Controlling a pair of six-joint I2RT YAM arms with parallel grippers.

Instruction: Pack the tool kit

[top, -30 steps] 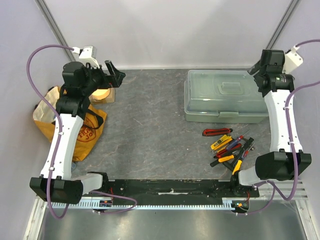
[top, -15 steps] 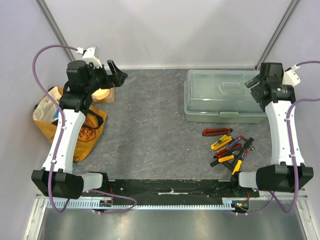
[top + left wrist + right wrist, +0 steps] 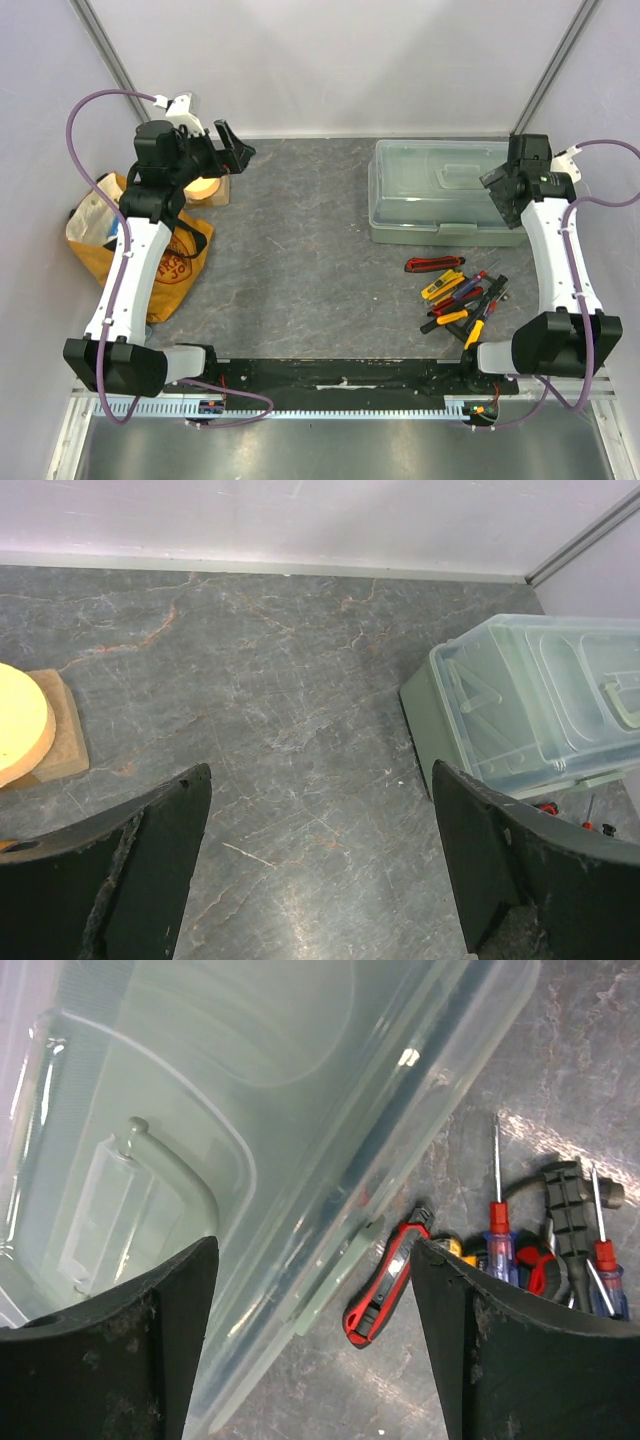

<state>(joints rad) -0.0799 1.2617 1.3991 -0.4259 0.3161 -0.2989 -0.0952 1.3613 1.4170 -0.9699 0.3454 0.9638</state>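
The tool kit's pale green toolbox (image 3: 445, 205) stands shut at the back right under its translucent lid. It also shows in the left wrist view (image 3: 540, 715) and the right wrist view (image 3: 250, 1110). Small hand tools (image 3: 465, 295) lie in a loose pile in front of it. The pile holds a red utility knife (image 3: 385, 1285) and screwdrivers (image 3: 497, 1230). My right gripper (image 3: 498, 195) hangs open above the box's right front corner, holding nothing (image 3: 315, 1340). My left gripper (image 3: 232, 150) is open and empty, raised at the back left (image 3: 320, 860).
A yellow-orange cloth bag (image 3: 170, 265) lies at the left edge. A wooden block with a yellow disc (image 3: 205, 187) sits under the left arm and shows in the left wrist view (image 3: 20, 730). Grey walls stand close behind the table.
My right arm has swung down and inward, from above the toolbox's right end to above its right front corner. The left arm shifted slightly early on, then held still.
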